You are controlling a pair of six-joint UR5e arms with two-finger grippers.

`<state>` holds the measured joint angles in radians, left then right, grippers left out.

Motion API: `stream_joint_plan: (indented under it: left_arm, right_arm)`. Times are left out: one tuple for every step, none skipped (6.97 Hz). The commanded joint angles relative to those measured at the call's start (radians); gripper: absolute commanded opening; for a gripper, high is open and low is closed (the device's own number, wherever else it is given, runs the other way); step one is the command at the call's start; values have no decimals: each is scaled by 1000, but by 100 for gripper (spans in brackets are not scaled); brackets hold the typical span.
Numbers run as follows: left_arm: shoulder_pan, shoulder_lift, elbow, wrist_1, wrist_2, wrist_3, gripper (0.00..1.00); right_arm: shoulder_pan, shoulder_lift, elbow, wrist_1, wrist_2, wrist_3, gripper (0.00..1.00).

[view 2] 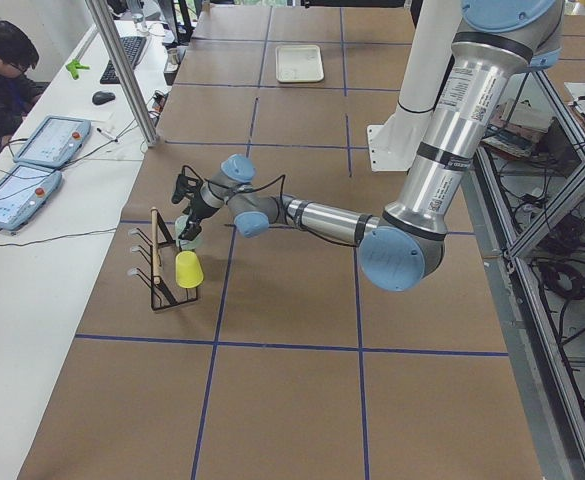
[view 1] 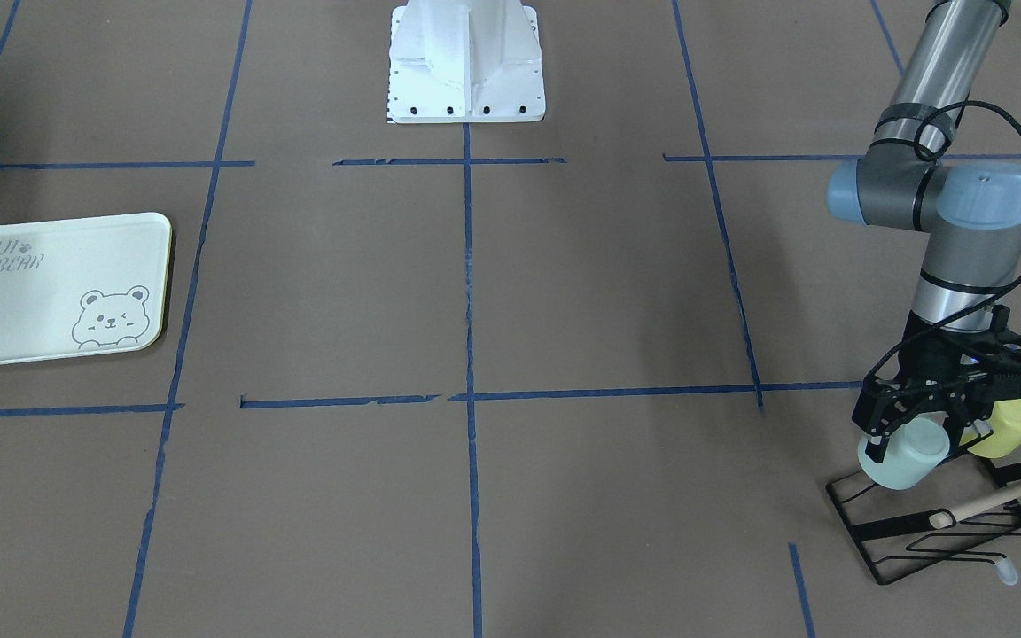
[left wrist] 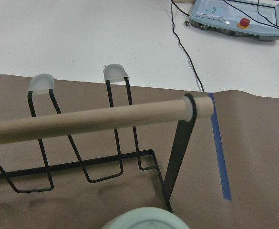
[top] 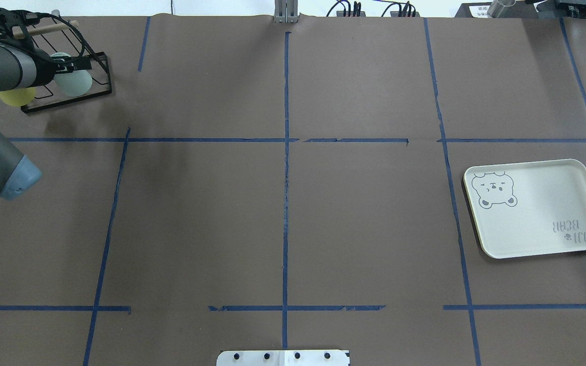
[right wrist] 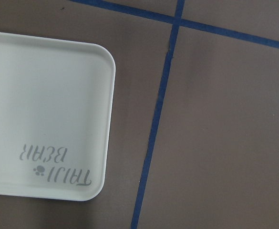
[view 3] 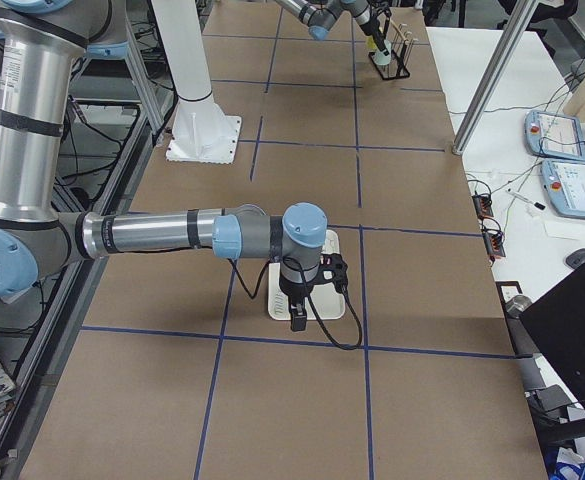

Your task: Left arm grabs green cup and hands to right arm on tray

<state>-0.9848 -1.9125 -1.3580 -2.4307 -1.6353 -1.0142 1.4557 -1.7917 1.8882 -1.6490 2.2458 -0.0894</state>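
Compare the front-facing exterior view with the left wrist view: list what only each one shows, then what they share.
Front-facing only: the left gripper straddling the green cup, though a firm pinch is unclear; the yellow-green cup beside it; the tray far across the table; the white robot base.
Left wrist only: a white bench beyond the brown paper, holding a control pendant and cables.
Both: the black wire rack, its wooden bar and the green cup.
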Motion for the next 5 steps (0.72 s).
stream_joint_plan:
  left_arm:
    - [0, 4, -1, 2, 2, 6, 100]
    - [0, 4, 2, 2, 2, 55, 100]
    - [0, 4, 3, 2, 2, 60, 100]
    - [0, 3, 3, 2, 2, 60, 100]
    - [0, 3, 3, 2, 2, 60, 94]
  right_arm:
    - [0, 0, 0, 0, 0, -1, 100]
    - [0, 0, -1, 0, 0, -1, 100]
    - [0, 0, -1, 0, 0, -1, 100]
    - [0, 0, -1, 0, 0, 0, 100]
    - [0, 0, -1, 0, 0, -1, 100]
